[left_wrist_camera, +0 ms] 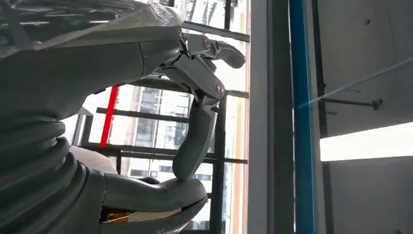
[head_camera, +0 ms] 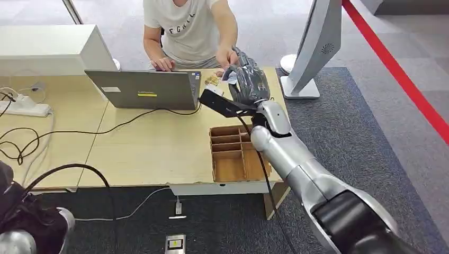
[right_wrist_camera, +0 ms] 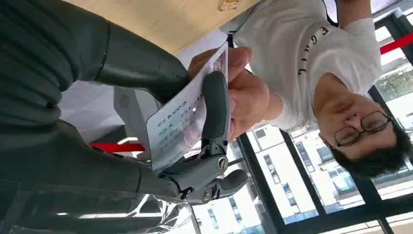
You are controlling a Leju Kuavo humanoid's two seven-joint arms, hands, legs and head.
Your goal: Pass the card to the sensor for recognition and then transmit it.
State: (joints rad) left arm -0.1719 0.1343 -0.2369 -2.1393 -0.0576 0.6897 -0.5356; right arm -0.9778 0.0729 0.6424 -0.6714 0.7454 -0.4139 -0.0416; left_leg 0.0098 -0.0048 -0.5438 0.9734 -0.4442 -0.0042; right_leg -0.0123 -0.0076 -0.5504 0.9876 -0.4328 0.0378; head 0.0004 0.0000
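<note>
The card (right_wrist_camera: 182, 122) is pinched in the right hand (right_wrist_camera: 146, 122), thumb on one face and a dark finger (right_wrist_camera: 215, 109) pressed across the other, while the person's hand (right_wrist_camera: 243, 95) has closed on its far edge; both hold it at once. In the head view this meeting happens past the far end of the box (head_camera: 235, 153), above the desk (head_camera: 143, 148) corner, where the right hand (head_camera: 248, 79) reaches out toward the person (head_camera: 190, 29) seated beyond the laptop (head_camera: 143, 90). A small tan item lies on the desk between the laptop and the right hand, too small to tell whether it is the sensor. The card looks thin, light and fairly stiff, with a glossy printed face, so it will likely slide easily between smooth fingers and flex a little if pulled at an angle; the flat faces near one short edge seem the sensible place to pinch, leaving the rest free for the taker. This reads as the handover stage, late in the task, and the next move probably calls for loosening the pinch only once the person's grip is firm. The left hand (left_wrist_camera: 146, 122) hangs away from the desk, fingers curled in with the thumb tip touching a fingertip, nothing visible in it
</note>
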